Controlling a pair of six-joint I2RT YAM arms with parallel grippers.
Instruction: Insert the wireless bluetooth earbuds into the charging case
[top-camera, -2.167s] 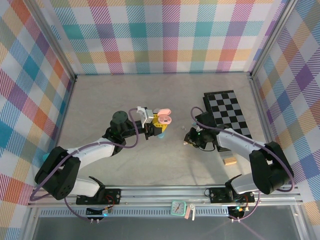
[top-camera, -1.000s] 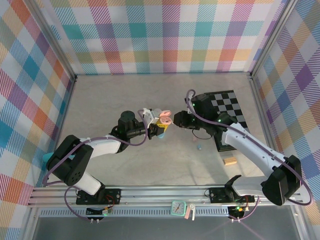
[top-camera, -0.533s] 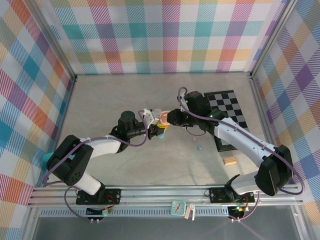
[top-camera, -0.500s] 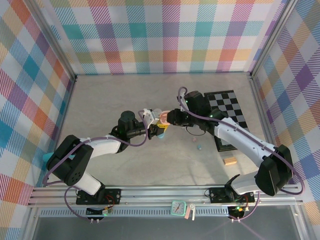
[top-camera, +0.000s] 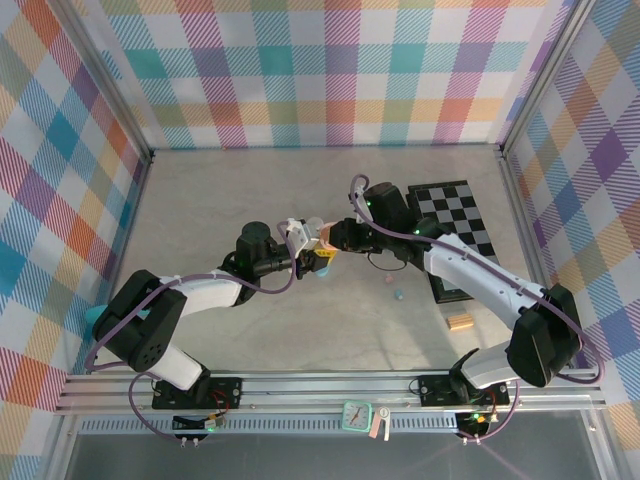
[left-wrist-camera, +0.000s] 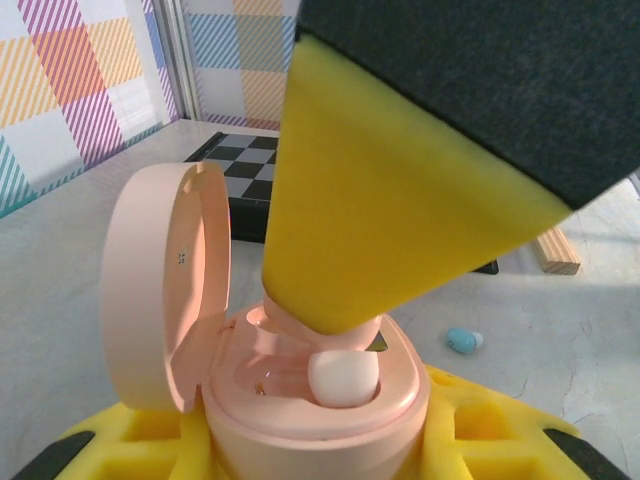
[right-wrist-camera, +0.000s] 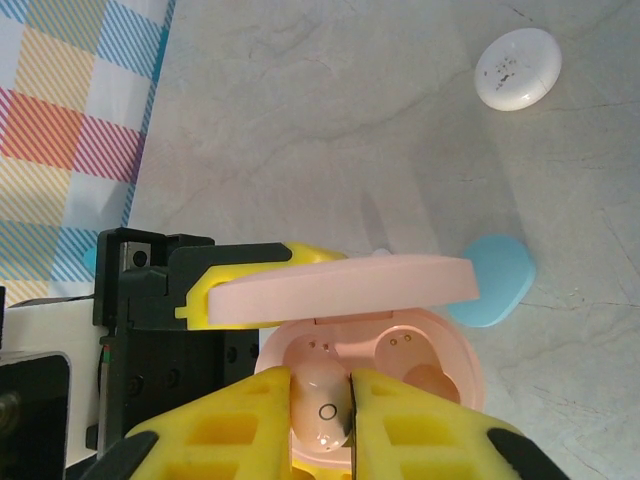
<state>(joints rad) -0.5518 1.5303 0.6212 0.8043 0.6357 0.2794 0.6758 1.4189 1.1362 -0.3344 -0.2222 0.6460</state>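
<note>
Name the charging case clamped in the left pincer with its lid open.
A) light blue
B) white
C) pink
C: the pink case sits open in the left pincer, while the right pincer holds an earbud at its wells; the white case and light blue case lie on the table.

The pink case (right-wrist-camera: 370, 345) is a soft pastel on lid and shell alike, and the pink earbud (right-wrist-camera: 320, 415) is paler still. The right gripper (right-wrist-camera: 322, 380) and left gripper (top-camera: 310, 254) have bright yellow fingers (right-wrist-camera: 410, 425) on black bodies. On the grey, faintly veined table (right-wrist-camera: 300, 120) are a light blue case (right-wrist-camera: 497, 280), a white case (right-wrist-camera: 517, 68) with dark speckles, and a light blue earbud (left-wrist-camera: 463, 340). The mat (top-camera: 455, 225) is checked black and grey. The block (top-camera: 460, 321) is tan. The walls (top-camera: 330, 70) are plaid in teal, orange, purple, pink and yellow. The arms (top-camera: 480, 283) are white with purple cables (top-camera: 272, 289).
</note>
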